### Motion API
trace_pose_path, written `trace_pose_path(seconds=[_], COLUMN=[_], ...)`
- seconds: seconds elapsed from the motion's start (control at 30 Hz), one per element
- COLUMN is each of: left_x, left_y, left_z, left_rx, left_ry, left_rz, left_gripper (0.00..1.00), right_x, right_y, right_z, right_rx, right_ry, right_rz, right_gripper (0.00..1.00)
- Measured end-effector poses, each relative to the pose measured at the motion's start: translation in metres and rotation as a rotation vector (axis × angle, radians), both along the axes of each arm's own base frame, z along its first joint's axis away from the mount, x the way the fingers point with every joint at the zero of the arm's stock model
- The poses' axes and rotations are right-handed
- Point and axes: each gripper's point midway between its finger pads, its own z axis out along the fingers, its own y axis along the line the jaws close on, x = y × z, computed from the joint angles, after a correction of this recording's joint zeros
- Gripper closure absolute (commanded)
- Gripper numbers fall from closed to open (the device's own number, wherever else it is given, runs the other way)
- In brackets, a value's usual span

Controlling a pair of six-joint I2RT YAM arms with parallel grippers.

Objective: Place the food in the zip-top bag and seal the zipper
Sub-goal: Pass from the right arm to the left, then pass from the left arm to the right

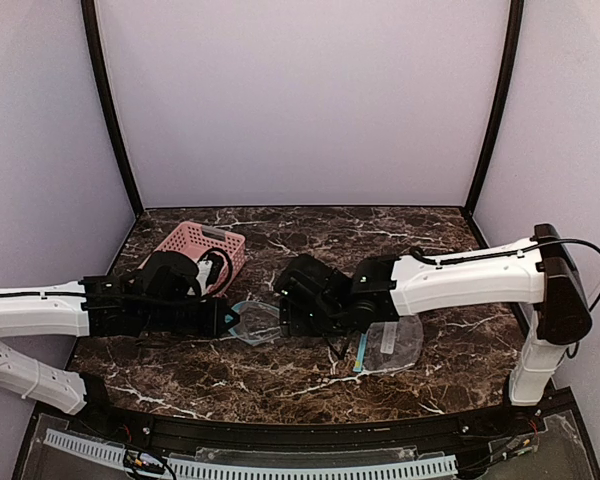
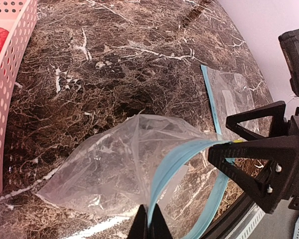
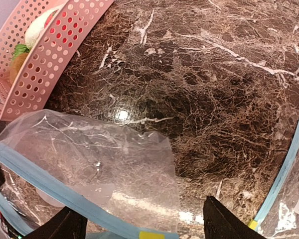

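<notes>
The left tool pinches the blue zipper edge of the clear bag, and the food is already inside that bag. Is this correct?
Not quite. The left tool pinches the blue zipper edge of the clear bag, but the food is not inside it: the bag is empty and the food lies in the pink basket, as the right wrist view shows.

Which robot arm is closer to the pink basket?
Left. The left arm's jaws sit just in front of the pink basket, pinching the zip-top bag; the right arm's jaws are farther to the basket's right, past the bag.
</notes>
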Motion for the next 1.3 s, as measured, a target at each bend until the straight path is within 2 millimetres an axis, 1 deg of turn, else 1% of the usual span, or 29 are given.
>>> trace_pose_path(seconds=[0.1, 0.2, 0.27, 0.33, 0.43, 0.6, 0.7, 0.87, 1.0, 1.2, 1.3], left_x=[-0.001, -0.001, -0.001, -0.001, -0.001, -0.001, -0.001, -0.001, -0.001, -0.001, -0.001], left_y=[0.0, 0.0, 0.0, 0.0, 0.0, 0.003, 0.005, 0.006, 0.005, 0.004, 0.004], left_z=[0.0, 0.0, 0.0, 0.0, -0.001, -0.003, -0.002, -0.003, -0.004, -0.002, -0.002], left_rx=[-0.003, -0.003, -0.004, -0.004, -0.004, 0.002, -0.003, -0.003, -0.006, -0.014, -0.015], left_ry=[0.001, 0.003, 0.004, 0.005, 0.006, 0.005, 0.0, 0.003, 0.003, -0.001, -0.001], left_rz=[-0.002, -0.004, -0.006, -0.005, -0.001, 0.01, 0.015, 0.019, 0.02, 0.02, 0.02], left_gripper=[0.99, 0.99, 0.99, 0.99, 0.99, 0.99, 0.99, 0.99, 0.99, 0.99, 0.99], right_x=[0.004, 0.004, 0.004, 0.003, 0.001, -0.005, -0.007, -0.01, -0.011, -0.011, -0.011], right_y=[-0.003, -0.003, -0.003, -0.002, -0.003, -0.006, -0.005, 0.001, 0.005, 0.008, 0.008], right_z=[-0.005, -0.006, -0.006, -0.007, -0.011, -0.021, -0.024, -0.028, -0.027, -0.026, -0.026], right_rx=[-0.01, -0.008, -0.006, -0.004, -0.004, -0.006, 0.011, 0.06, 0.081, 0.091, 0.089], right_ry=[0.008, 0.014, 0.019, 0.025, 0.041, 0.078, 0.1, 0.128, 0.131, 0.135, 0.133], right_rz=[-0.009, -0.011, -0.009, -0.005, -0.005, -0.014, -0.021, -0.033, -0.027, -0.02, -0.017], right_gripper=[0.32, 0.35, 0.34, 0.3, 0.27, 0.27, 0.3, 0.4, 0.52, 0.61, 0.71])
